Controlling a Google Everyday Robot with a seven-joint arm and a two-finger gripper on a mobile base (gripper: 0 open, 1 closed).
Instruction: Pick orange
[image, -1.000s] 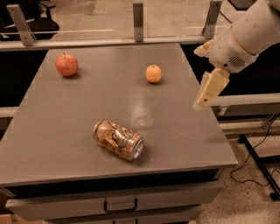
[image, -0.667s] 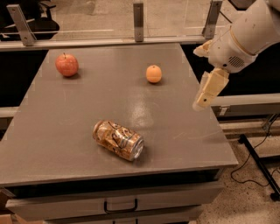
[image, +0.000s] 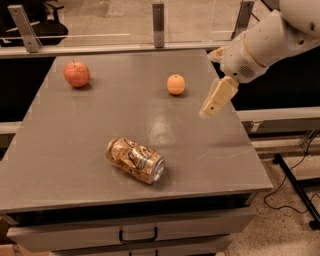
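Observation:
The orange (image: 176, 84) is a small round fruit lying on the grey table (image: 100, 120), in the far right part of the top. My gripper (image: 216, 98) hangs from the white arm (image: 265, 42) that enters from the upper right. It is above the table's right side, to the right of the orange and a little nearer the camera, apart from it. It holds nothing that I can see.
A red apple (image: 76, 74) sits at the far left of the table. A gold-brown drink can (image: 135, 160) lies on its side near the front middle. A rail with posts (image: 158, 22) runs behind the table. A drawer handle (image: 137, 235) shows below the front edge.
The gripper has moved a little to the left, closer to the orange. The orange, apple and can have not moved.

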